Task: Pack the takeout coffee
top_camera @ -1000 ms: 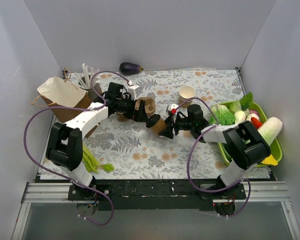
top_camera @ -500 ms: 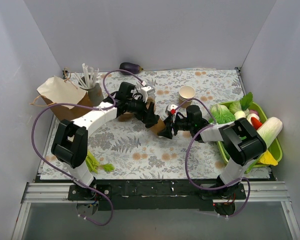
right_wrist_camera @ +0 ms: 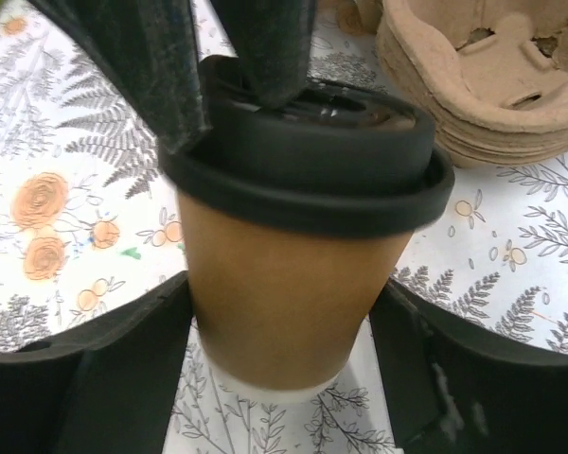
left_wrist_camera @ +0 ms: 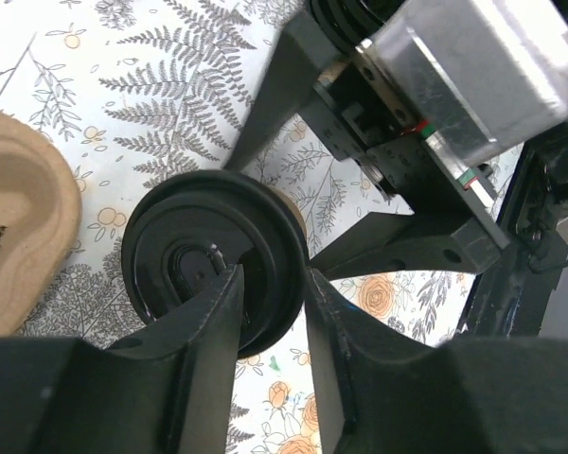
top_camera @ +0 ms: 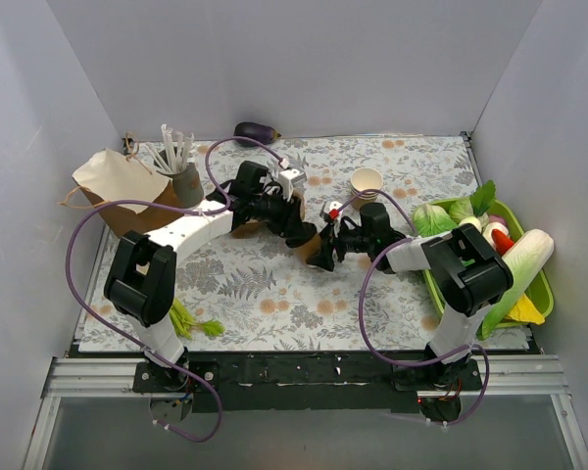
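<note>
Takeout coffee [top_camera: 312, 247] near the tabletop [top_camera: 274, 284] centre, tan cup with black lid [left_wrist_camera: 213, 270], flanked by both arms. Left tool [left_wrist_camera: 270, 303] reaching in from 10 o'clock in the top view, fingers [left_wrist_camera: 213, 326] pinching the lid's rim: one finger on top of the lid, the other just outside its edge at 3 o'clock in the left wrist view. Clamped on the lid rim, by the look of both wrist views. Right tool [right_wrist_camera: 279, 378] coming from 3 o'clock in the top view, jaws apart and straddling the cup's tan wall low down; right fingers [right_wrist_camera: 123, 359] very close at each side, contact not clear from these views. Cup bottom with a pale band, floral cloth visible below it in the right wrist view; resting or lifted, cannot tell.

Stack of moulded pulp cup carriers [right_wrist_camera: 483, 76] at 1 o'clock of the cup in the right wrist view, near but apart. Brown paper bag [top_camera: 118, 191] at 9 o'clock of the tabletop, well apart from the cup. Lidless paper cup [top_camera: 367, 182] at 1 o'clock of the coffee. Green tray [top_camera: 542, 286] of vegetables at the 3 o'clock edge. Eggplant [top_camera: 256, 131] at the 12 o'clock edge.
</note>
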